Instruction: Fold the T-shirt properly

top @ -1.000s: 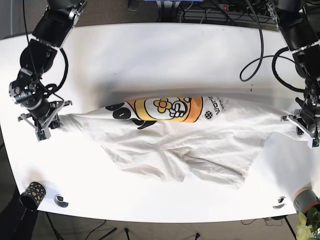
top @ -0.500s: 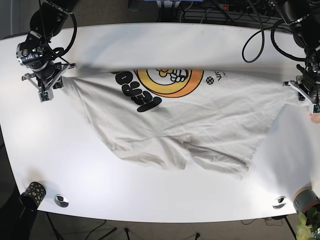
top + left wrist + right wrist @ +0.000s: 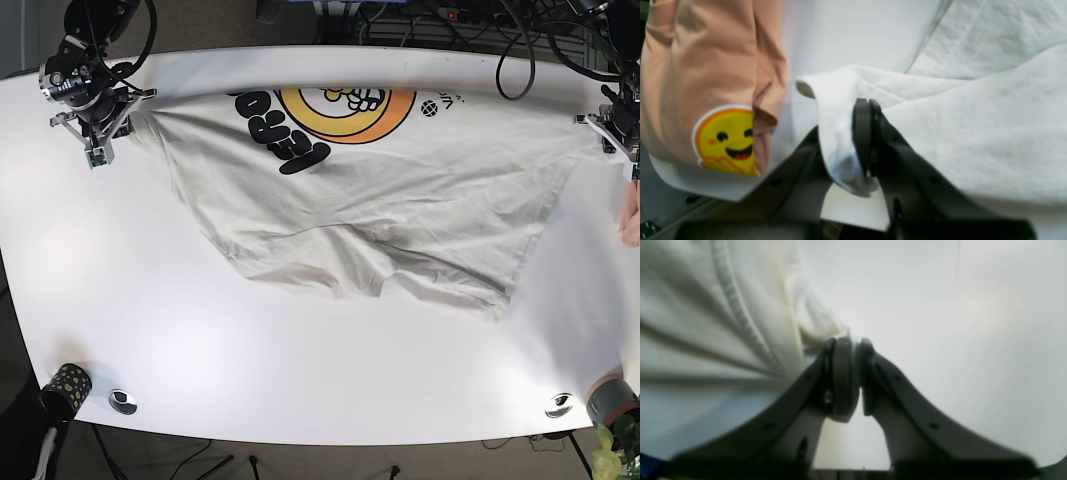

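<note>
I have the white cotton T-shirt with the orange-and-black printed graphic stretched across the far half of the white table, its long axis running left to right between my two claws, and that is the relation my next move hangs on. The right gripper sits at the far left of the base view, jaws pressed together on a bunched corner of the cloth; its wrist camera shows the ribbed hem pinched between the pads. The left gripper is at the far right edge, likewise clamped on fabric, with a fold of white cloth draped over its closed black fingers in the wrist view. So each arm owns one end, and the shirt's body hangs from that taut far edge toward me, crumpled and uneven along its near side, the lowest wrinkled point lying right of centre. The printed graphic faces up near the far edge, left of centre. I judge the cloth needs laying flat before any fold (a peach-coloured garment with a yellow smiley patch shows beside the left claw, and I cannot tell how close it really is).
</note>
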